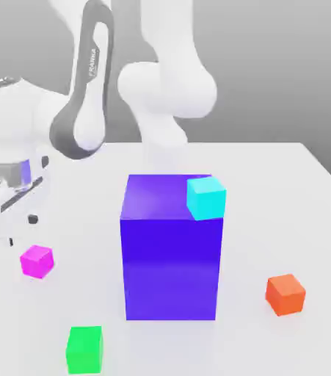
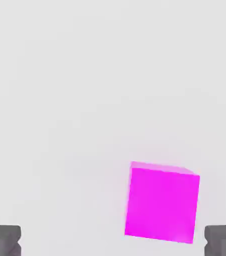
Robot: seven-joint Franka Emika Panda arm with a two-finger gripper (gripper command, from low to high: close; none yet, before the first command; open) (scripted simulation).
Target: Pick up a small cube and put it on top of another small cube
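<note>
The gripper (image 1: 20,224) hangs low over the white table (image 1: 300,183), at the exterior view's left, and its two dark fingertips (image 2: 2,240) stand wide apart with nothing between them, so it is open and holds no object. Just below and a little in front of it sits the magenta cube (image 1: 37,261) on the table, not touched by the fingers; in the hand view this cube (image 2: 161,202) lies between the two fingertips but nearer to one of them, and it is slightly turned against the line of the jaws. Further from the gripper, toward the exterior view's right, stands a tall blue-violet block (image 1: 171,257), and a cyan cube (image 1: 205,197) rests on the front right corner of its top face. A green cube (image 1: 85,349) lies on the table near the front edge, well apart from the gripper, beyond the magenta one. An orange cube (image 1: 285,294) sits on the other side of the tall block, the farthest from the gripper.
</note>
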